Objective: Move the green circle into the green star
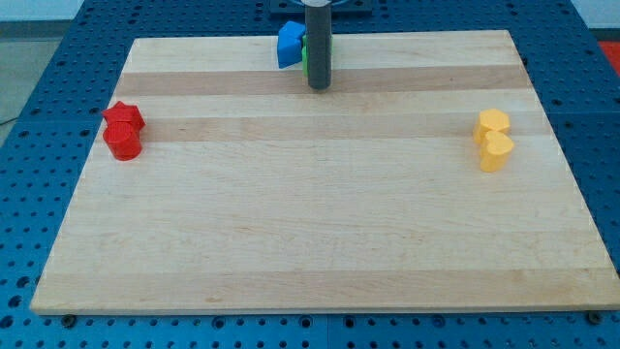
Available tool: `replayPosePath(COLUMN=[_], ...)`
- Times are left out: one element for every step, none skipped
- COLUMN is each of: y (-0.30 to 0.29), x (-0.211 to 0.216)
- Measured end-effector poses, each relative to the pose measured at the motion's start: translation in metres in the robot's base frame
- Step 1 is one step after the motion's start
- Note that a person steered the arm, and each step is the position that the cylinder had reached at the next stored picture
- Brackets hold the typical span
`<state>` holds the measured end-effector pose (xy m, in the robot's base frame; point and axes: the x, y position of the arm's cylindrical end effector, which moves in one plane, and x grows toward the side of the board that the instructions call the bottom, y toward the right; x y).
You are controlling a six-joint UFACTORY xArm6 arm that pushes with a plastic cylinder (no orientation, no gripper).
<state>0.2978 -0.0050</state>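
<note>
My tip (319, 86) rests on the wooden board (320, 223) near the view's top centre. The rod stands in front of a green block (304, 60), which shows only as thin slivers at the rod's left and right edges; its shape cannot be told. Whether this is the circle or the star cannot be told, and no second green block shows. A blue block (289, 45) sits just left of the rod at the board's top edge, touching the green block.
Two red blocks (123, 130) sit together at the view's left edge of the board. Two yellow blocks (493, 140) sit together at the view's right. The board lies on a blue perforated table (39, 87).
</note>
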Motion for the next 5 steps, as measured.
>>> replayPosePath(y=[0.0,0.0,0.0,0.006,0.029], x=[-0.007,-0.015,-0.028,-0.03,-0.017])
